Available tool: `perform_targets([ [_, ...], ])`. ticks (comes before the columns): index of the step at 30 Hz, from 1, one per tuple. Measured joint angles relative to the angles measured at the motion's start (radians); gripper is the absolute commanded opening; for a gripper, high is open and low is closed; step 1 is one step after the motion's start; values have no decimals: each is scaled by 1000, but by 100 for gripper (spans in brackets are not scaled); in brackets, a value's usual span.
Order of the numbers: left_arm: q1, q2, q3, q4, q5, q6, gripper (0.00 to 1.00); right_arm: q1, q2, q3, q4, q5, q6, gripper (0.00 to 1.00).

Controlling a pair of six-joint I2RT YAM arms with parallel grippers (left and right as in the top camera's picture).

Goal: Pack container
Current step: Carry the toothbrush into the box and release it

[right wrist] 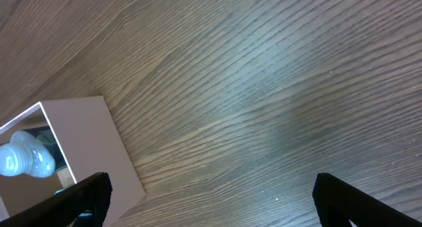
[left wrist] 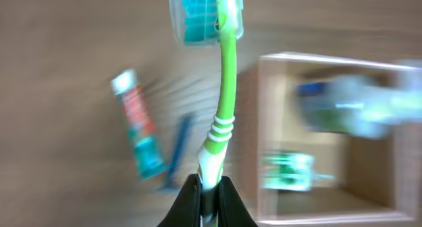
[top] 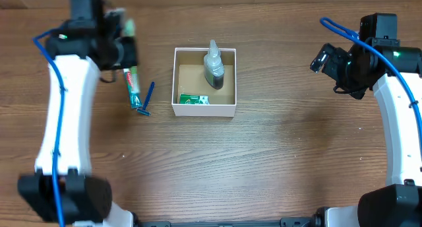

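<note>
Left of the square, white-walled cardboard container [top: 204,110], the left gripper [left wrist: 210,187] pinches a lime-green plastic toothbrush [left wrist: 224,101] by its tail end
At mid-table the box already holds a clear bottle [top: 213,67] and a green packet [top: 193,99]; a red-and-teal toothpaste tube [top: 134,84] and a blue razor [top: 146,98] lie on the wood near its left wall. The right gripper [right wrist: 211,181] hangs spread wide and empty, well apart. My worry is that the long brush, held only at its end, may pivot between the fingers, catch the rim or strike the bottle, and land outside
</note>
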Motion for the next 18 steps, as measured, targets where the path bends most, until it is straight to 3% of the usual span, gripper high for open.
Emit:
perform_targets([
  [4,-195,-37,7,104,-6,-55,4,0,0,0,0,0,0,100],
  [9,-360,87,7,169,-124,-175,4,0,0,0,0,0,0,100],
  [18,-384,271,4,134,-201,-274,6,0,0,0,1,0,0,100],
])
